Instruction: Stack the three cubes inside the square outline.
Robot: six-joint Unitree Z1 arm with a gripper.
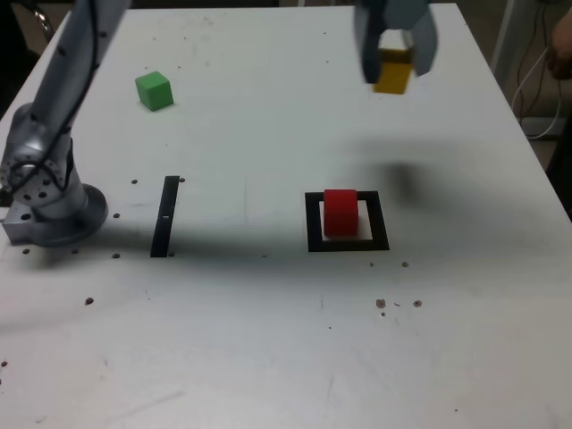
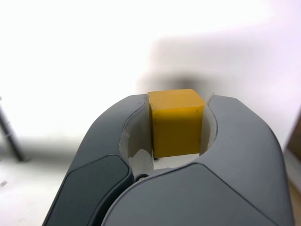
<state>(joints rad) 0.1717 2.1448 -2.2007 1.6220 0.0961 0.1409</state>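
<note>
I'm watching the table (image 1: 214,340) from off the arm, working down by size. The gripper (image 2: 178,125) is hanging high over the table's far edge in the exterior view, toward its far right corner; its jaws are closing on the yellow cube (image 2: 178,132), pinching opposite faces, probably to keep it level for setting down. The outline (image 1: 315,245) is lying flat, inward from the table's right edge, marking the stack's footprint. The red cube (image 1: 340,214) is sitting inside it, presumably as the base. The green cube (image 1: 155,91) is waiting toward the far left corner, likely being kept for the top.
</note>
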